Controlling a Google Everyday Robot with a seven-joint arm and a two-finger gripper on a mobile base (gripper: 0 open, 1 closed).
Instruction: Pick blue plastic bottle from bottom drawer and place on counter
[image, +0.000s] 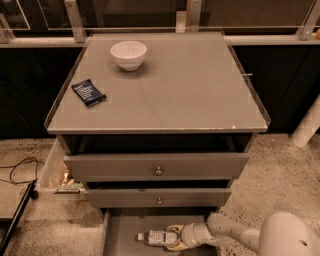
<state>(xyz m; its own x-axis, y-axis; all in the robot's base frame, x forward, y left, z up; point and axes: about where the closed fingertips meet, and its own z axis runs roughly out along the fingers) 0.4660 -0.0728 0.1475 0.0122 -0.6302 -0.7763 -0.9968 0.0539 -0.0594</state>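
The bottle (154, 236) lies on its side in the drawer (122, 229), my tool (175, 237) at its base end; I cannot tell whether it is closed. I should confirm a firm hold, then lift clear of the drawer toward the tabletop (190, 95).

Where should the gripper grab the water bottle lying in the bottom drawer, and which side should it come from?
Likely the mid-body of the blue plastic bottle, across its width. It lies on its side in the bottom drawer, cap toward the picture's left, so the round body offers the steadiest hold. Come from the base end, where the gripper sits.
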